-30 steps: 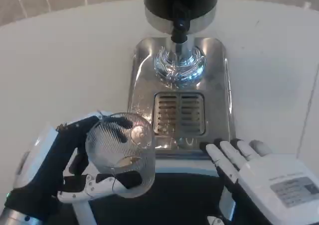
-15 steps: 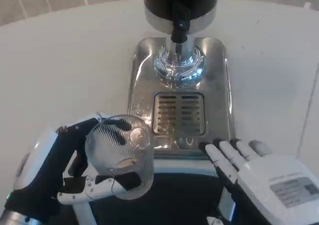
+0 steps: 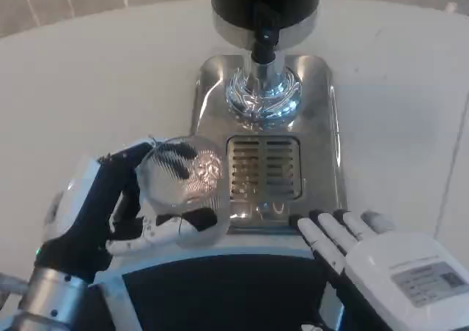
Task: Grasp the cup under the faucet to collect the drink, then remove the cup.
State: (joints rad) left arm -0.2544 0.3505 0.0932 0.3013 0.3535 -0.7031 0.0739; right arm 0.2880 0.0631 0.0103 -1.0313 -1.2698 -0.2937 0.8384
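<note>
Cup, a clear ribbed glass, is held in the left hand, whose fingers are wrapped around its sides. It is carried tilted above the front left corner of the steel drip tray, just beside the slotted grate and short of the faucet. The right hand is held still above the front edge of the tray, fingers extended and apart, holding nothing. The step in hand is judged to be bringing the cup to the faucet. Next, the cup needs to be levelled and moved forward until its mouth is set beneath the spout. All is set on the white desk.
</note>
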